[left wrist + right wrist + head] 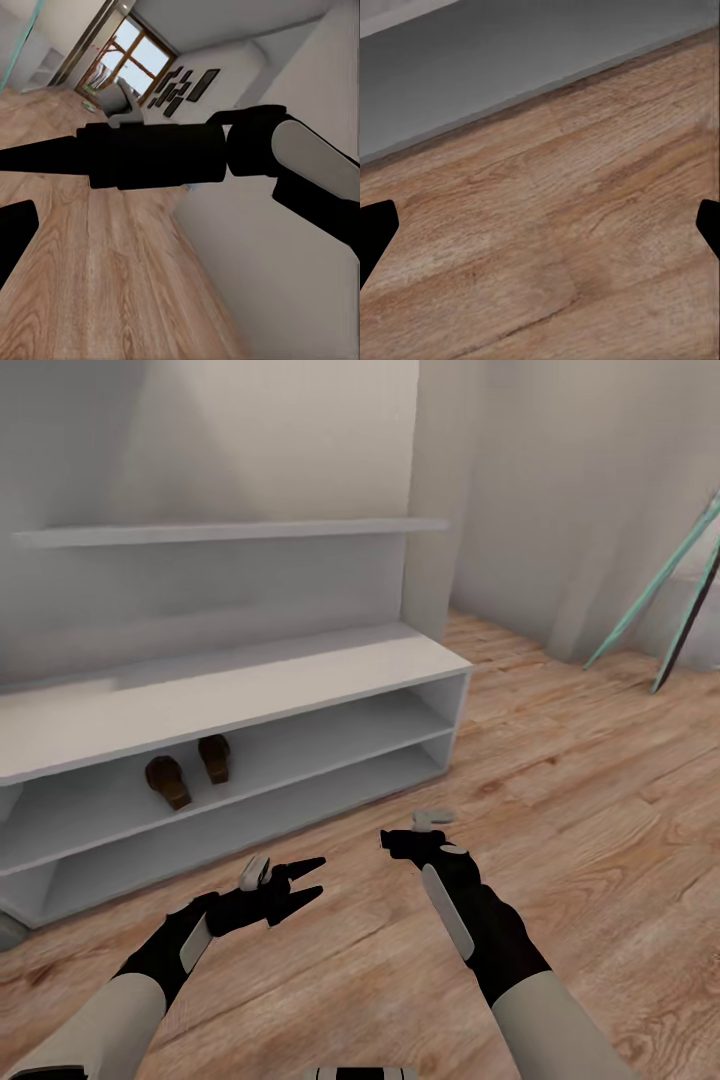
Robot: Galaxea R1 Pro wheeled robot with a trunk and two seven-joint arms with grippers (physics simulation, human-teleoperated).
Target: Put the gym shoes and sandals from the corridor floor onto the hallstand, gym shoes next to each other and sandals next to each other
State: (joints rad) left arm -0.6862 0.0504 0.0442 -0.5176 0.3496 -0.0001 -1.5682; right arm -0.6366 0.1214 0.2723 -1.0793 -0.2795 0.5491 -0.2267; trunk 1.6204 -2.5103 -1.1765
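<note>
The two sandals [168, 780] [215, 757], dark brown, lie side by side on the upper open shelf of the pale-grey hallstand [300, 680]. The gym shoes are out of view. In the head view, my left gripper [312, 880] hovers open and empty over the corridor floor [560, 810] in front of the rack. My right gripper [392, 842] is just to its right, pointing at the floor by the rack's base. In the right wrist view that gripper [540, 225] is open, its fingertips [375, 232] wide apart with bare planks between them. My right arm [150, 154] crosses the left wrist view.
A long shelf [230, 532] runs along the hallstand's back panel. Mint and dark poles [660, 610] lean on the wall at the right. A grey object [8, 930] sits at the rack's near left corner. Open plank floor spreads to the right.
</note>
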